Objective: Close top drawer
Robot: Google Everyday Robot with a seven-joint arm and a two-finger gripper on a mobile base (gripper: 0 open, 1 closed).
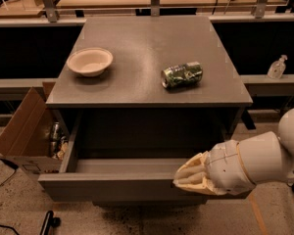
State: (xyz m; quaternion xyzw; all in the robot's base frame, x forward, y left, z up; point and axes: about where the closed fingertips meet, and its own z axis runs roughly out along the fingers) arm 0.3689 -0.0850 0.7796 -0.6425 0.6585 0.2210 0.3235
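Observation:
The top drawer (108,189) of the grey cabinet (137,89) stands pulled far out, with its deep grey inside showing and nothing visible in it. Its flat front panel runs along the bottom of the camera view. My gripper (179,181), cream-coloured on a white arm, is at the right part of that front panel, level with its top edge and pointing left. Its fingers lie together with nothing between them. The arm hides the panel's right end.
A beige bowl (89,61) and a green can (182,75) lying on its side are on the cabinet top. An open cardboard box (19,131) with items stands on the floor at the left. A small clear bottle (276,67) stands on a ledge at the right.

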